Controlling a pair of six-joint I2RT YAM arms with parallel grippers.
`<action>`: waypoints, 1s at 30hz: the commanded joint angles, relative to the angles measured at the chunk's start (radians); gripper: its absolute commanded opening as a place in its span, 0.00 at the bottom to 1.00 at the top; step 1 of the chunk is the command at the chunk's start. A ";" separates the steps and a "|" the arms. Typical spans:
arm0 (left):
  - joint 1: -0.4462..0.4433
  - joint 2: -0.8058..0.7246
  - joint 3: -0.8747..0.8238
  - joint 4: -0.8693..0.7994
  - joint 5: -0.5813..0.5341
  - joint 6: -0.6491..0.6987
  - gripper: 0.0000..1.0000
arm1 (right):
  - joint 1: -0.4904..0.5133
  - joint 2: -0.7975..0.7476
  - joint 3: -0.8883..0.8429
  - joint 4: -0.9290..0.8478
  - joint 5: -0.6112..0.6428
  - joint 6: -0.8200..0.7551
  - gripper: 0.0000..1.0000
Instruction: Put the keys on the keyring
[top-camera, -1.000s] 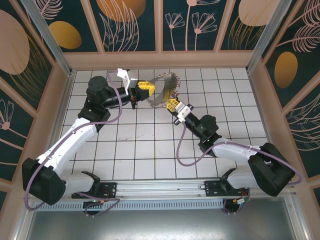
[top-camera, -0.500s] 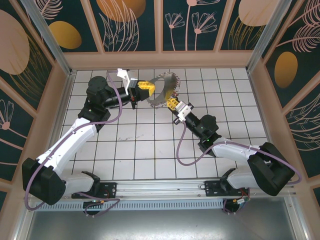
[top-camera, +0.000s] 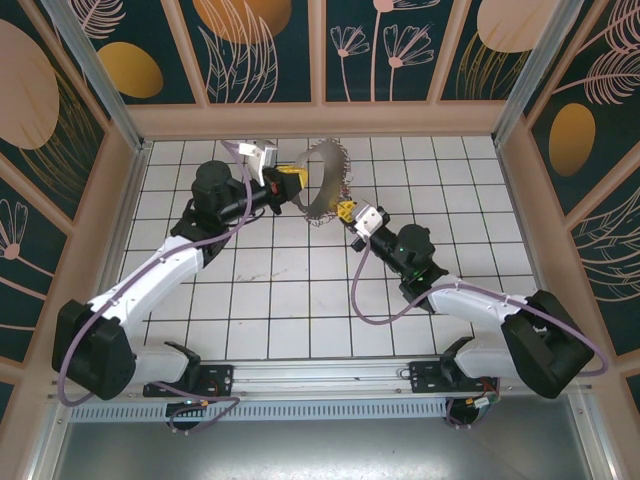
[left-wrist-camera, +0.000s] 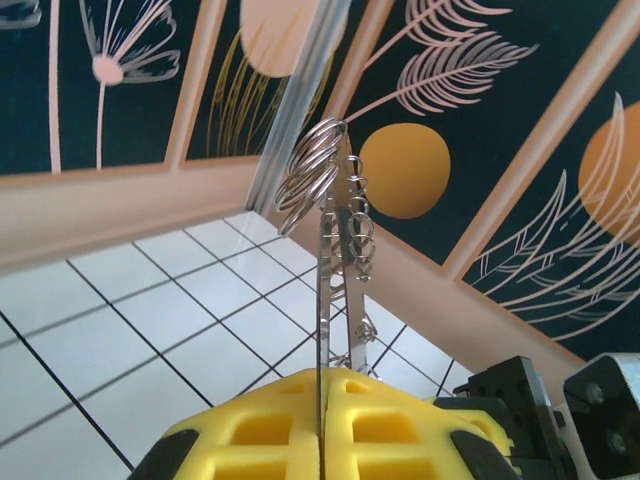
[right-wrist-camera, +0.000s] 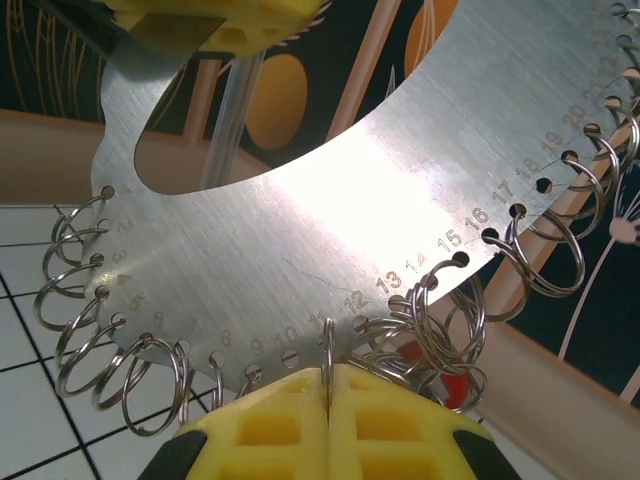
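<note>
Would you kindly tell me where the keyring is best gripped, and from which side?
Grip the keyring by its flat band, pinching both faces, coming edge-on from the narrow, loop-free handle side. The plate is thin, so only its faces offer purchase; the left hand holds it so.

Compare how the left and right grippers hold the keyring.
The left gripper grips the keyring so that its camera sees the plate edge-on. The right gripper pinches a wire loop at the rim near mark 11, facing the flat side. In the top view, the left gripper reaches in from the left and the right gripper from the lower right. Both are yellow-tipped and shut on the keyring.
</note>
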 joint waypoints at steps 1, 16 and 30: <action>0.019 0.047 0.009 0.075 -0.086 -0.107 0.09 | -0.034 -0.069 -0.002 -0.013 -0.083 0.060 0.00; 0.019 0.257 0.083 -0.109 0.022 -0.282 0.33 | -0.201 -0.124 0.089 -0.366 -0.429 0.084 0.00; 0.018 0.324 -0.011 -0.115 -0.042 -0.247 0.50 | -0.247 -0.017 0.164 -0.574 -0.392 0.079 0.00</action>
